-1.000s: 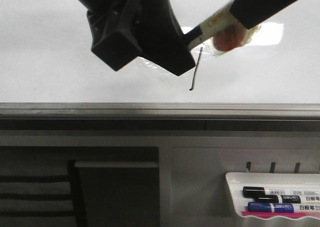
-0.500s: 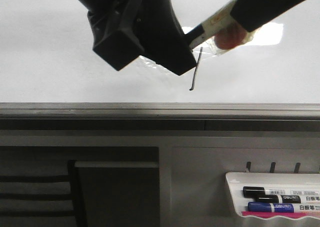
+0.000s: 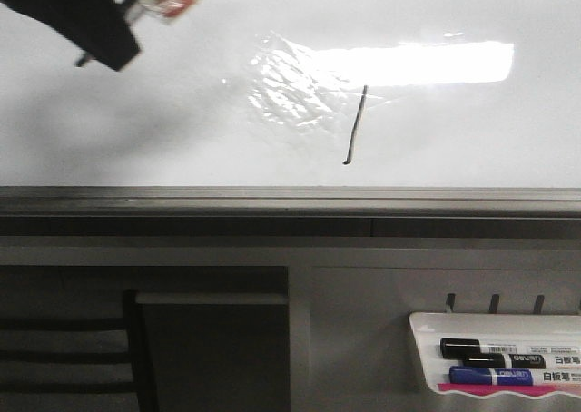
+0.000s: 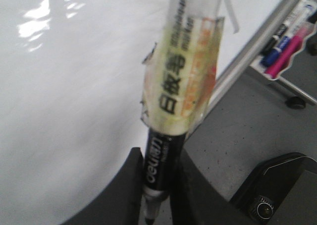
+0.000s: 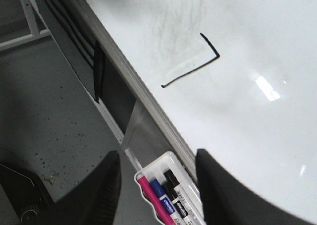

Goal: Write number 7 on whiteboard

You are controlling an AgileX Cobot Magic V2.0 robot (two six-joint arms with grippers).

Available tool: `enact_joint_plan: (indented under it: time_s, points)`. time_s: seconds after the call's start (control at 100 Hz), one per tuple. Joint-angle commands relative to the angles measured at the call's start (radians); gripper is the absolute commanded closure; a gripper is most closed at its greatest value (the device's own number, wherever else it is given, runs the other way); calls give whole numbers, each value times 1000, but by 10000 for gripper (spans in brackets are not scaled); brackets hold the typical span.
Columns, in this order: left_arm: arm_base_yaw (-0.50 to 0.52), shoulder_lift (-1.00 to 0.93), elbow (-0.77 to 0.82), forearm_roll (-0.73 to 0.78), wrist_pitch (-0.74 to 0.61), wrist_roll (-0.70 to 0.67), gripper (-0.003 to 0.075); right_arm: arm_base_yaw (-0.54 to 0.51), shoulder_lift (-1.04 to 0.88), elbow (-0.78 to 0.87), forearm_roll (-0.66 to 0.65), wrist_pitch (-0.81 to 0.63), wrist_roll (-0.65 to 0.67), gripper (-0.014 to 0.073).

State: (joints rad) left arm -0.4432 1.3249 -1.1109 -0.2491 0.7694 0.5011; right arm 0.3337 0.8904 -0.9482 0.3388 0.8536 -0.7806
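Clamped tight on a taped marker (image 4: pixel 171 136), my left gripper (image 3: pixel 91 26) sat at the upper left corner of the front view, while the right gripper (image 5: pixel 156 185) held nothing, its two fingers (image 5: pixel 106 190) spread wide. I counted one 7 (image 3: pixel 355 126) on the whiteboard (image 3: pixel 182 131), and four more markers in the tray (image 3: pixel 427 326). That 7 lay well to the right of and lower than my left gripper, beside the wrinkled shiny patch (image 3: pixel 290 90).
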Motion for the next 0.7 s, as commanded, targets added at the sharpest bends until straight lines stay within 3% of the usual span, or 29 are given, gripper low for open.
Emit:
enact_joint_plan:
  time_s: [0.0,0.14,0.33,0.48,0.69]
  points:
    - [91,-69,-28,82,46,-157,741,-22,-18,-35,12,-24,6,279]
    - [231,-134,36,171,43,-258,741,-24,-14,-35,12,-5,34,279]
    - [364,-181,209,147,-168,-301,741,-24,-14,-33,14,-7,44,279]
    - [383,-153,307,-5,-389,-301,741,-24,-14,-33,16,-7,46,279]
    - [383,-78,288,-34,-457,-301,741,-24,-14,-33,28,-10,48,279]
